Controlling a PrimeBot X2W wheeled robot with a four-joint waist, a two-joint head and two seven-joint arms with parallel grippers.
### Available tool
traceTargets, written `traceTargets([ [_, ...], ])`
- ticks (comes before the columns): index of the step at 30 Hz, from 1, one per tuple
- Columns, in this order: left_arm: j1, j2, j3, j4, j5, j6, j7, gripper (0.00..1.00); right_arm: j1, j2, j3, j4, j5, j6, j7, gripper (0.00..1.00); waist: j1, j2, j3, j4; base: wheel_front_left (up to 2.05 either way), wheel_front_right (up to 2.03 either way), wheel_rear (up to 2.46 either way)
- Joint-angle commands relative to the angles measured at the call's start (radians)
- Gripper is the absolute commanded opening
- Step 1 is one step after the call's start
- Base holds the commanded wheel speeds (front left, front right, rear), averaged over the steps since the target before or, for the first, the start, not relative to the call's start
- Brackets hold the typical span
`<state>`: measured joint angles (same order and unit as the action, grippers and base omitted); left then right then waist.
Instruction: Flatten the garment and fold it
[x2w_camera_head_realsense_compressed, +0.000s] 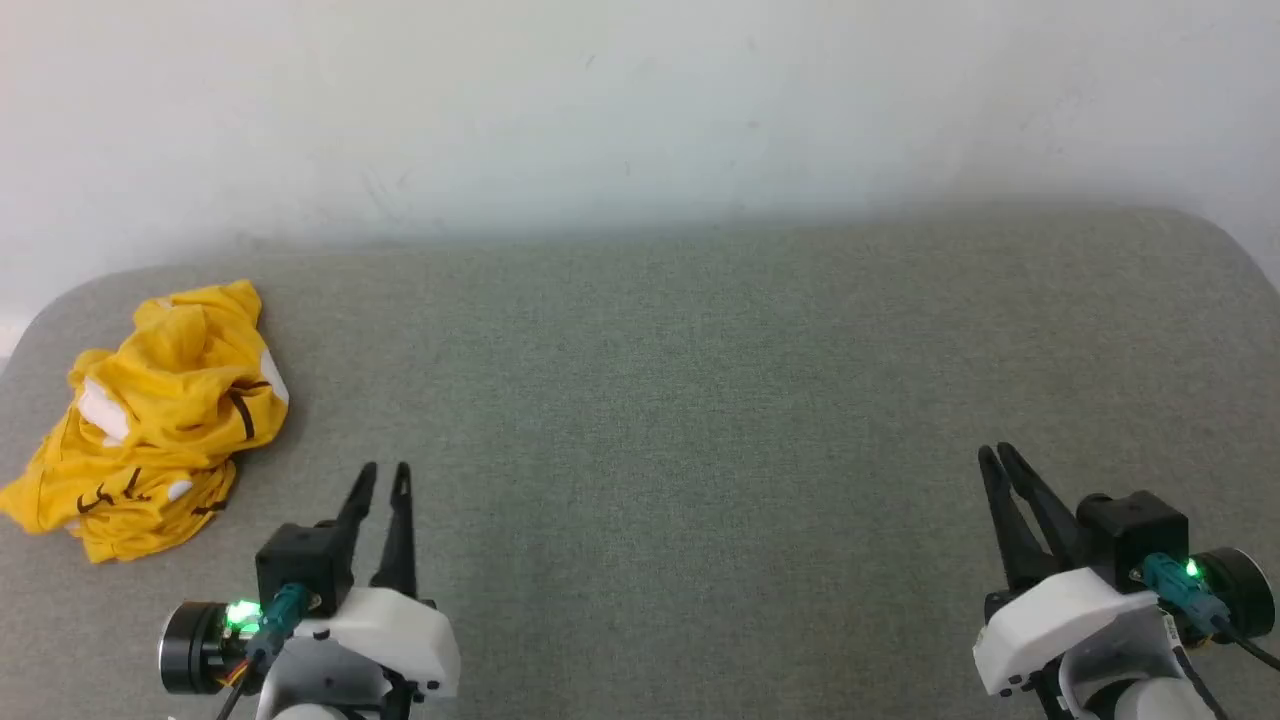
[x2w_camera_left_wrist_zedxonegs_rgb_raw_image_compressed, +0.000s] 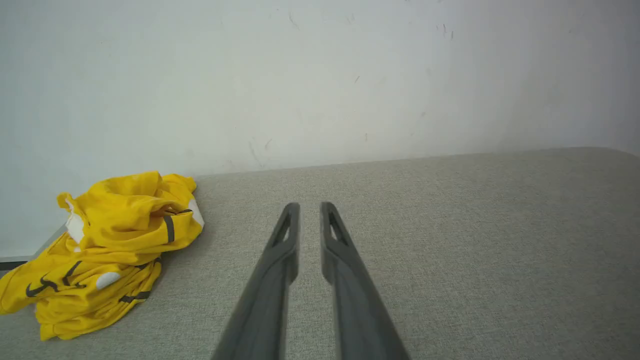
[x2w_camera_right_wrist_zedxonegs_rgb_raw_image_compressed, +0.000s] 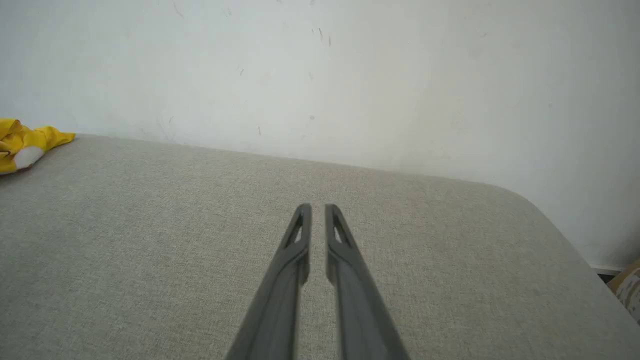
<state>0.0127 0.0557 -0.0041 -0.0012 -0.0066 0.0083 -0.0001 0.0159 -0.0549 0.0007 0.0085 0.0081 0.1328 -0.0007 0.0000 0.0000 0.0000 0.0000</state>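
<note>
Crumpled soft garment (x2w_camera_head_realsense_compressed: 160, 420) on grey woven surface (x2w_camera_head_realsense_compressed: 650, 400) (left gripper (x2w_camera_head_realsense_compressed: 385, 468), right gripper (x2w_camera_head_realsense_compressed: 994, 449) slightly parted)

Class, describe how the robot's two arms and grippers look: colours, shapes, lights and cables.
The left gripper and right gripper match: two long, slim dark-grey fingers with slotted tips, a black block, a white moulded shell, a teal connector beside a green light, a black cylinder and thin cables.
</note>
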Motion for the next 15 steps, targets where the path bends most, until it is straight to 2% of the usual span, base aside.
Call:
traceTargets([
  [1,0.0,0.0,0.0,0.0,-0.001,0.0,-0.001,0.0,0.0,0.0,-0.001,0.0,0.001,0.0,-0.001,0.0,0.0,0.0,0.0,0.0,0.0,0.0,0.0],
  [2,0.0,0.0,0.0,0.0,-0.001,0.0,-0.001,1.0,0.0,0.0,0.0,0.0,0.001,0.0,-0.001,1.0,0.0,0.0,0.0,0.0,0.0,0.0,0.0],
  [15,0.012,-0.001,-0.009,0.009,-0.026,0.001,-0.028,1.0,0.011,0.0,-0.035,0.009,0.03,0.0,-0.028,1.0,0.0,0.0,0.0,-0.001,0.0,0.0,0.0],
])
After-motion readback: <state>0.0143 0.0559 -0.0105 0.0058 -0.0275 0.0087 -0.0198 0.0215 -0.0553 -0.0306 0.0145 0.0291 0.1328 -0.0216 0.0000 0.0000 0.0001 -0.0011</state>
